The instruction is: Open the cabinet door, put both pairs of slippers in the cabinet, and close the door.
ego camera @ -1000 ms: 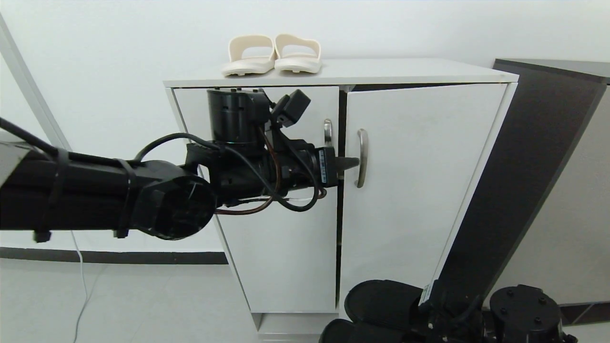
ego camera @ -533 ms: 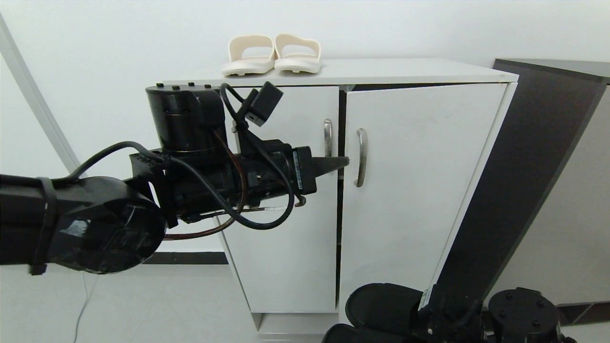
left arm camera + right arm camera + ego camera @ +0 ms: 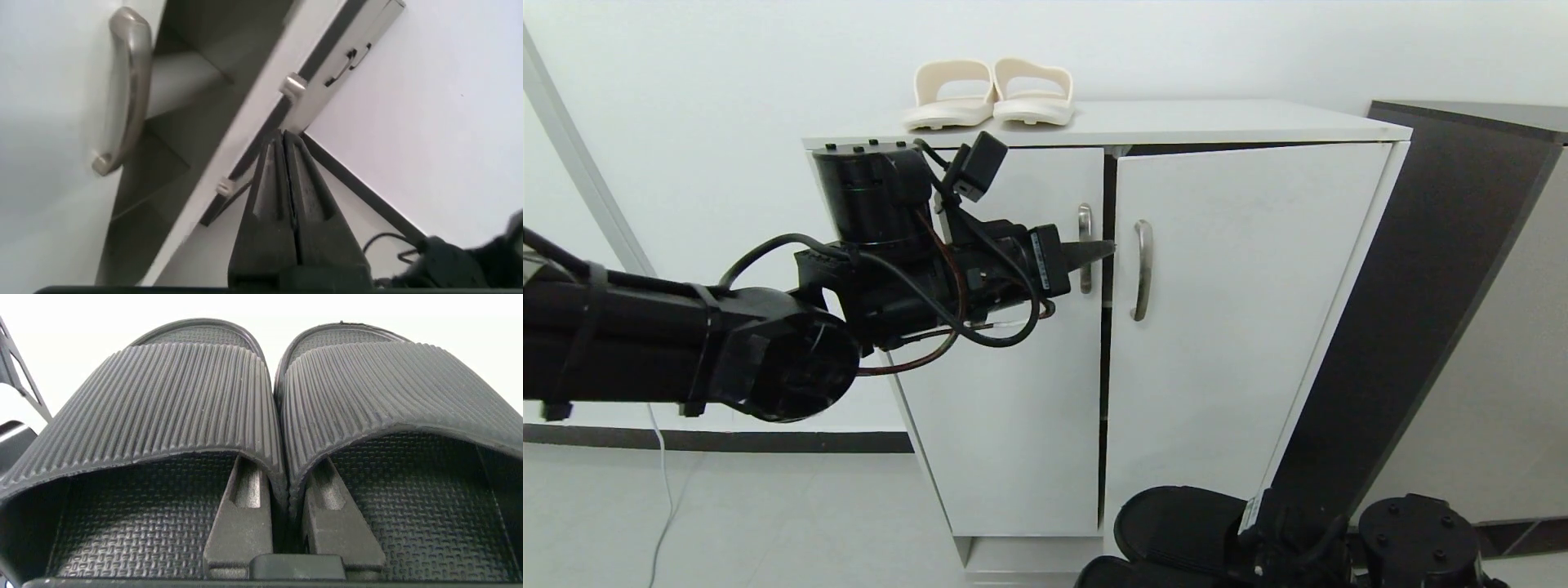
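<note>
Two black ribbed slippers (image 3: 188, 392) are gripped side by side by the right gripper (image 3: 283, 478), clamped on their touching inner edges. The left gripper (image 3: 1104, 249) is closed tight, empty, its tip at the door gap of the cabinet (image 3: 1241, 122); cream slippers (image 3: 990, 92) are seen above it.

We see a white cabinet (image 3: 1241, 327) with brushed silver door handles (image 3: 1143, 269), and the gap between its doors shows dark. On its top lies a cream pair of slippers (image 3: 990, 94), plain and unpatterned. The black slippers (image 3: 188, 400) carry fine parallel ribs across their straps and a small diamond-grid texture on the footbeds. The left gripper (image 3: 1109, 247) is black, with black and brown cables (image 3: 915, 363) behind it. Beside the cabinet we note a dark grey panel (image 3: 1421, 286), a white wall (image 3: 686, 98), and a pale grey floor (image 3: 768, 523) edged by a black skirting band (image 3: 768, 441).
</note>
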